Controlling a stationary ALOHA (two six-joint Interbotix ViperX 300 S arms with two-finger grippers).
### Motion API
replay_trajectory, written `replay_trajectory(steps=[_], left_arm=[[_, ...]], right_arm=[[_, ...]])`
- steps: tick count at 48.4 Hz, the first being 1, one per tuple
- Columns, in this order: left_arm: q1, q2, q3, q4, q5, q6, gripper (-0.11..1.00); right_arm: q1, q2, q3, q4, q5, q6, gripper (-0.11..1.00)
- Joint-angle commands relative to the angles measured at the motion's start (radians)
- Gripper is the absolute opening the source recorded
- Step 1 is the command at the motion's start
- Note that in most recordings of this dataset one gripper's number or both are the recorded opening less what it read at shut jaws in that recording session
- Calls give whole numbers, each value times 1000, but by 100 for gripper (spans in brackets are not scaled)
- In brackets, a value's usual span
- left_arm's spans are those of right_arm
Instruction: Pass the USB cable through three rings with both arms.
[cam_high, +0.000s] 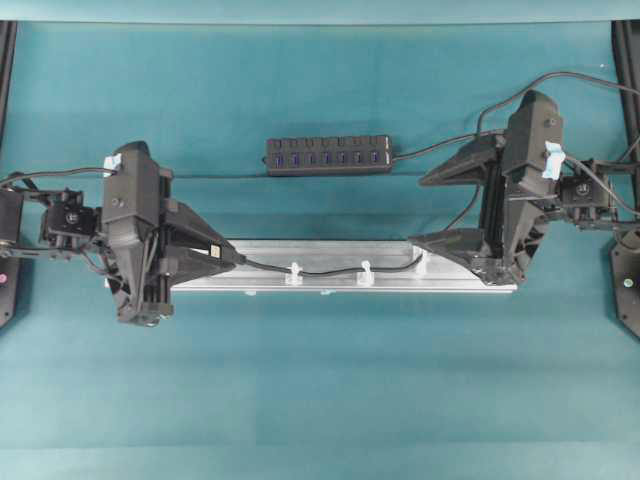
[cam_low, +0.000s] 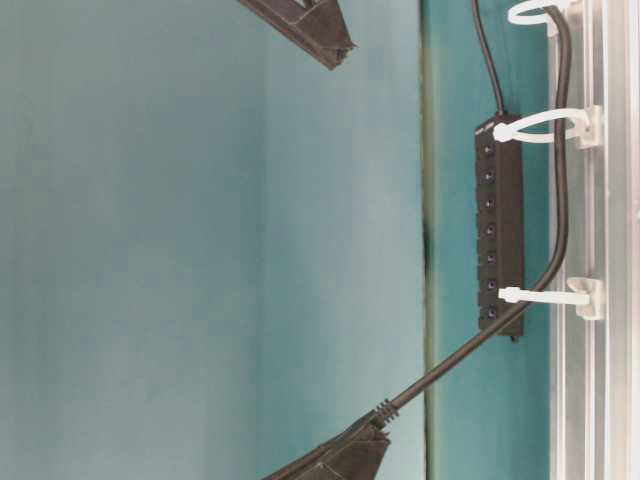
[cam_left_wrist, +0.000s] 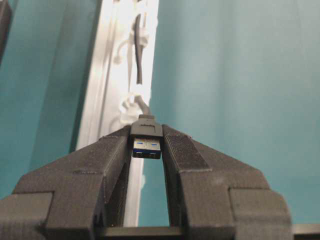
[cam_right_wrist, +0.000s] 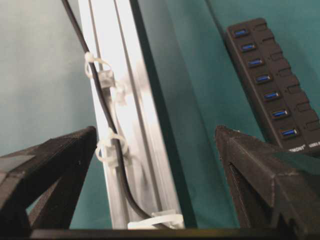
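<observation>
A teal tabletop (cam_high: 320, 400) carries the silver rail (cam_high: 480, 282). The USB cable (cam_high: 330, 268), light and limp, runs through the three rings (cam_high: 365, 273); its rigid plug, at nine o'clock, sits clamped in the left hand (cam_high: 232, 255). The right hand (cam_high: 436, 208) gapes empty.

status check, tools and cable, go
Left tool shut on USB plug. Right tool open, empty. Cable threaded through all three rings. Nothing blocking.

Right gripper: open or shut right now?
Open. The right gripper has its jaws spread wide with nothing between them, while the left gripper holds the USB cable plug.
</observation>
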Motion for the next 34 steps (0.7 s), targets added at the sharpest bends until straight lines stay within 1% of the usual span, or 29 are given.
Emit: replay_trajectory(steps=[1, 8, 19, 34], left_arm=[[-11, -29, -21, 3, -11, -2, 24], [-12, -66, -12, 2, -11, -2, 24], [-9, -109, 11, 3, -9, 0, 24], [-9, -109, 9, 3, -11, -2, 24]], right_arm=[[5, -2, -11, 2, -11, 11, 77], [18, -2, -8, 2, -12, 11, 77], [20, -2, -8, 0, -8, 11, 77], [23, 3, -15, 0, -23, 12, 77]])
